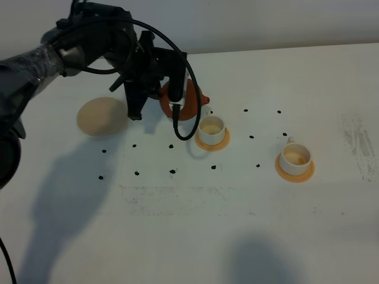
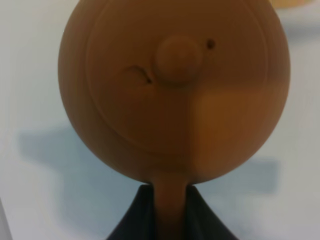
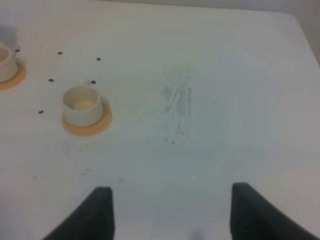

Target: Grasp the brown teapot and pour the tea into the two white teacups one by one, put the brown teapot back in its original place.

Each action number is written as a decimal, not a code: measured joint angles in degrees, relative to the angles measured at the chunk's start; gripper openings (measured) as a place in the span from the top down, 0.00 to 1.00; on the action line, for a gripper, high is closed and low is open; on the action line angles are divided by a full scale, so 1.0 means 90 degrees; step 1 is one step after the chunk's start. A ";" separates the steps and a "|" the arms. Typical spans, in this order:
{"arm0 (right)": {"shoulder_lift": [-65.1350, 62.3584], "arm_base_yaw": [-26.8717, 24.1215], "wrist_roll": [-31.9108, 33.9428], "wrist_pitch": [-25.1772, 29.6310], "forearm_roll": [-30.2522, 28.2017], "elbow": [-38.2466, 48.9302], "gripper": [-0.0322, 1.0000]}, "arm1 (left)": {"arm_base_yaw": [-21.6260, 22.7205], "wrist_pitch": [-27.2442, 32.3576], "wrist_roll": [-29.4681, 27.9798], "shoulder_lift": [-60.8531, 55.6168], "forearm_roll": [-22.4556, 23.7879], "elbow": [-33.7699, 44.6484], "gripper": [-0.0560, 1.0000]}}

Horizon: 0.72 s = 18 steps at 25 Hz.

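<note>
While it hung over the table just left of centre, left gripper (image 1: pixel 172 99) (image 2: pixel 170 217): closed tight on the loop handle (image 2: pixel 170 197) of the brown teapot, one dark finger (image 2: pixel 134 220) pressed against each side of it.
Brown teapot (image 1: pixel 190 106) (image 2: pixel 175 95): held by that handle, right of the cream-beige coaster disc and just far-left of the left teacup; it appeared raised off the table, with its shadow lying apart on the surface below.
Spout (image 1: pixel 205 99): pointed right, toward the left teacup.
Lid: seated on the pot, knob (image 2: pixel 177 56) in the middle.
Cream-beige coaster disc (image 1: pixel 102 116): flat on the table at the left, apart from the teapot and partly under the arm.
Left teacup (image 1: pixel 212 128) (image 3: pixel 4 62): upright on its orange-tan coaster (image 1: pixel 214 144), close beside the teapot.
Right teacup (image 1: pixel 294 156) (image 3: pixel 81 104): upright on its own orange-tan coaster (image 1: pixel 295 173) (image 3: pixel 89 127), well apart from the teapot, nearer and further right.
Right gripper (image 3: pixel 175 215): jaws spread wide, gripping nothing, above bare white table (image 1: pixel 177 236) on the right side.
Table marks: small black dots (image 1: pixel 172 171) scattered around the cups; a grey scuffed patch (image 1: pixel 358 142) (image 3: pixel 177 110) at the right.
</note>
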 joint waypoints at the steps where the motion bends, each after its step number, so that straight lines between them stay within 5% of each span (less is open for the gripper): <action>1: 0.0000 0.0000 0.0000 0.0000 0.0000 0.0000 0.47 | -0.0019 -0.0028 0.0009 0.0013 0.0006 0.0000 0.86; 18: 0.0000 0.0000 0.0000 0.0000 0.0000 0.0000 0.47 | -0.0215 -0.0135 0.0372 0.0081 0.0506 0.0000 0.86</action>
